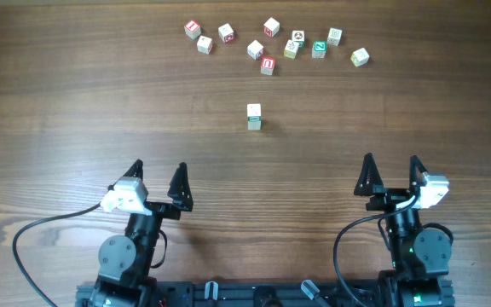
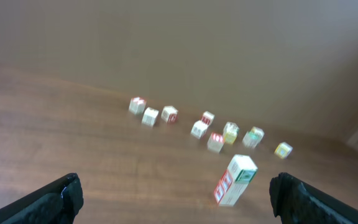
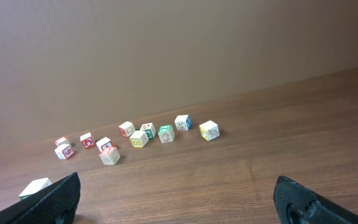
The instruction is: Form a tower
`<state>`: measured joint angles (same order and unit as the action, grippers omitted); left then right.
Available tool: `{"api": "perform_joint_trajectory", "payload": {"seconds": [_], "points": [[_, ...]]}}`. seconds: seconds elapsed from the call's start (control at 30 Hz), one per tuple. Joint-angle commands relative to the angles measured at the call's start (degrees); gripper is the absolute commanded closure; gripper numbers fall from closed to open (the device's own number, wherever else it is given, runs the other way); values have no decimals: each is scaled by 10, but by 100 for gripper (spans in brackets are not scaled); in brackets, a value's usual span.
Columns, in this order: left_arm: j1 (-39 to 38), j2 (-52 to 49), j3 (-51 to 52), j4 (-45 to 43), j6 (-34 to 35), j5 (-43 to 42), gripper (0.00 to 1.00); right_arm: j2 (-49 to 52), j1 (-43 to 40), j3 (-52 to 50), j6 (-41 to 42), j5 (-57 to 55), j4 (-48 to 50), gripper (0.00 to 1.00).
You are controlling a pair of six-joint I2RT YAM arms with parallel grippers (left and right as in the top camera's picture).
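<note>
The table [image 1: 75, 102] is dark brown wood with long grain lines running side to side, bare between the arms and the blocks. The left gripper [image 1: 159, 166] and the right gripper [image 1: 390, 159] sit at the near edge, well apart from each other, both pointing out across the surface. The left fingers [image 2: 55, 199] are spread wide with nothing between them, and the right fingers [image 3: 48, 199] are spread just as wide and likewise hold nothing. The tower [image 1: 254, 117] stands upright on the wood out ahead of both pairs of fingertips, in the gap between the two grippers and touching neither. Seen from the left wrist, it rises in front of the fingertips, closer to the right-hand finger than to the left-hand one, a short pale column with green print near its top and red print on one side face. From the right wrist, only its top peeks out beside the left-hand finger at the frame's lower left. Farther beyond the fingertips than the tower, the loose cubes [image 1: 268, 64] lie scattered in a loose band, some with red print, some green or yellow, all apart from the tower. Behind them the wrist views show a plain, flat brownish wall [image 3: 166, 50] meeting the tabletop's far edge; the left wrist view is blurred.
</note>
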<state>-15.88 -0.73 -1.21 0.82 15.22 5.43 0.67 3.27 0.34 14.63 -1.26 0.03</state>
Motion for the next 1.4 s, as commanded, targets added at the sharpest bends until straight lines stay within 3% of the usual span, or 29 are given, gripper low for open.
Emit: {"api": "perform_joint_trajectory", "payload": {"seconds": [0.0,0.37,0.47,0.8,1.37], "points": [[3,6,9,32,-31,-14,0,-4,0,0,-10,9,3,0],[6,6,9,34,-45,-29,0,-4,0,0,-10,9,3,0],[35,6,9,37,-45,-63,0,-4,0,0,-11,9,3,0],[105,6,9,35,-45,-63,0,-4,0,0,-11,9,3,0],[105,5,9,35,-45,-63,0,-4,0,0,-11,9,3,0]]}}
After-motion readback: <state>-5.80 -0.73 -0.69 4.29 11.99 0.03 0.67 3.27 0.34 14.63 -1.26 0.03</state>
